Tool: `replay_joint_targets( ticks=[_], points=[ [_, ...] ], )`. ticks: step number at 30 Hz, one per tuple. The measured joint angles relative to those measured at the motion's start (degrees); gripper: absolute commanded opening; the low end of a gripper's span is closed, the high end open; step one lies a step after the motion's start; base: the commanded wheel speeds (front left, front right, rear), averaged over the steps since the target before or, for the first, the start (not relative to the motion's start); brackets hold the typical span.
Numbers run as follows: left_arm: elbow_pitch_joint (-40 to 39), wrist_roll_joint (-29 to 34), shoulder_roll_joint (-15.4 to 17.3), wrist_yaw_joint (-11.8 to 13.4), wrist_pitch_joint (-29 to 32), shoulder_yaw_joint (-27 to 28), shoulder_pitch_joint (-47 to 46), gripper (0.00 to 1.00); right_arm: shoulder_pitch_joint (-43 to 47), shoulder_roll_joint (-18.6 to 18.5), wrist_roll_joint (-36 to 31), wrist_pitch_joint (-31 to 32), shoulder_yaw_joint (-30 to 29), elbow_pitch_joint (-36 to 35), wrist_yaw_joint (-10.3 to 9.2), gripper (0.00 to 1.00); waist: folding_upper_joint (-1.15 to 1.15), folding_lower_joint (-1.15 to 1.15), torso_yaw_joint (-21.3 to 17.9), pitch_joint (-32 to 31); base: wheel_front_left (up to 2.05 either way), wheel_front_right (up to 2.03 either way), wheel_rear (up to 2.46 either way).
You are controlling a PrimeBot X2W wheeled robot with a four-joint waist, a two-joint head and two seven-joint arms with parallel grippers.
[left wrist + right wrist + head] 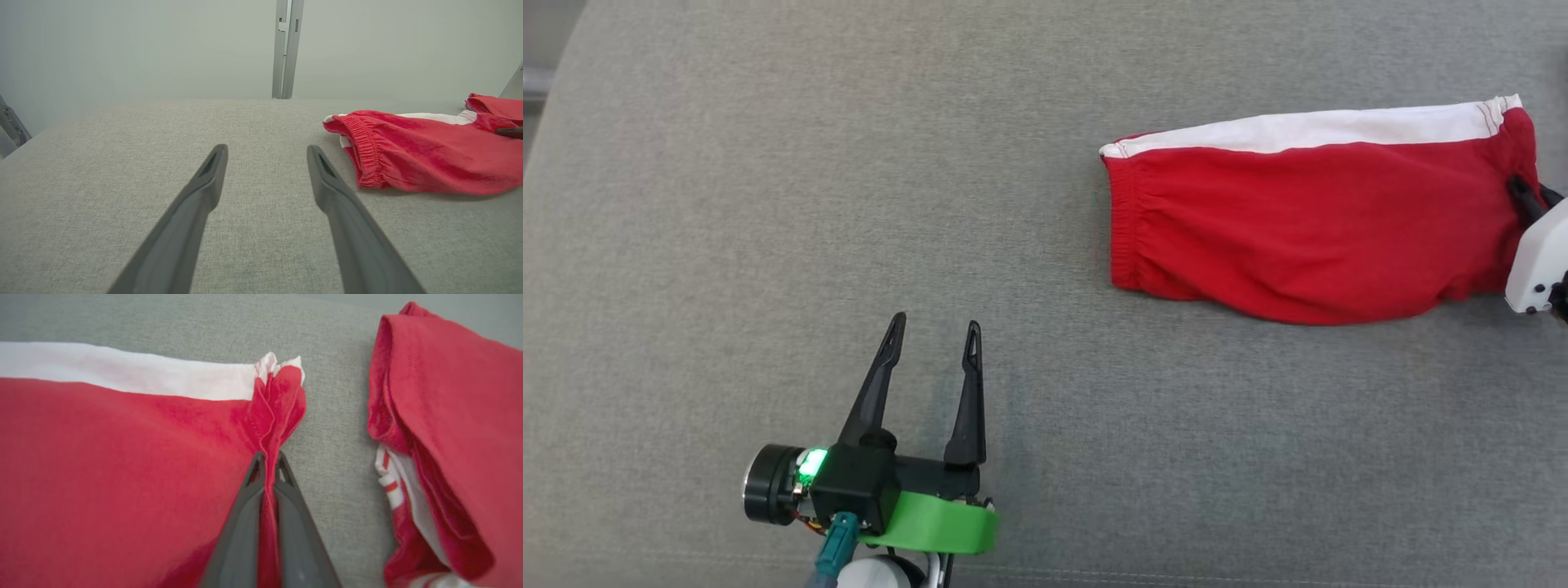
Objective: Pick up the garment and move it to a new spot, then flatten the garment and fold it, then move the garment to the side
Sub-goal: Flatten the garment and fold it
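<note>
A red soft-cloth garment point(1307, 229) with a white band along its far edge and a gathered elastic hem at one end lies on the desk point(768, 204), which is covered in grey woven cloth. In the head view it is on the right side, stretched out sideways, with the elastic hem toward the middle of the desk.

The right claw point(1521, 189) is at the garment's other end, by the right border of the head view. In the right wrist view its two dark fingers are pressed together on the garment point(122, 457), and a thin pleat of red cloth is pinched between them at the right claw point(267, 457); the cloth bunches up just beyond the tips, where the white band ends.

The left claw point(935, 327) is at the lower left of the head view, over bare grey cloth and well apart from the garment. Its fingers are spread wide and hold nothing. In the left wrist view the left claw point(265, 151) points across the desk and the garment point(429, 159) lies to its right.

Just beside the pinched end lies another red piece point(449, 396) with some white-and-red striped trim; whether it belongs to the same garment I cannot tell. A grey metal post point(287, 49) stands behind the desk.
</note>
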Motion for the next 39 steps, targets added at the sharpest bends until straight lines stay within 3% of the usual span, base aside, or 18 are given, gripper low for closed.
replay_joint_targets(
  ticks=[5, 11, 26, 39],
  points=[
    [0.5, 0.4, 0.0, -0.6, 0.0, 0.7, -0.1, 1.0, -1.1, -0.9, -1.9, -1.2, 1.2, 0.5, 0.0, 0.0, 0.0, 0.0, -3.8, -0.7, 0.0, 0.0, 0.0],
    [1.3, 1.0, 0.0, -1.2, 0.0, 1.1, -0.1, 1.0, -3.3, 0.7, -4.1, -2.1, 2.1, 1.6, 0.0, 0.0, 0.0, 0.0, -6.0, -2.2, 0.0, 0.0, 0.0],
    [2.2, -0.4, 0.0, -0.7, 0.0, 1.1, 2.0, 1.0, -5.2, 9.3, -3.4, 3.8, 1.5, -6.4, -0.02, 0.0, 0.0, 0.0, -5.4, -7.1, 0.0, 0.0, 0.0],
    [2.2, -1.2, 0.0, -0.3, 0.0, 0.0, 2.1, 1.0, -2.3, 18.8, -5.2, 5.4, -3.0, -11.2, -0.02, 0.0, 0.0, 0.0, -3.7, -6.9, 0.0, 0.0, 0.0]
  ],
)
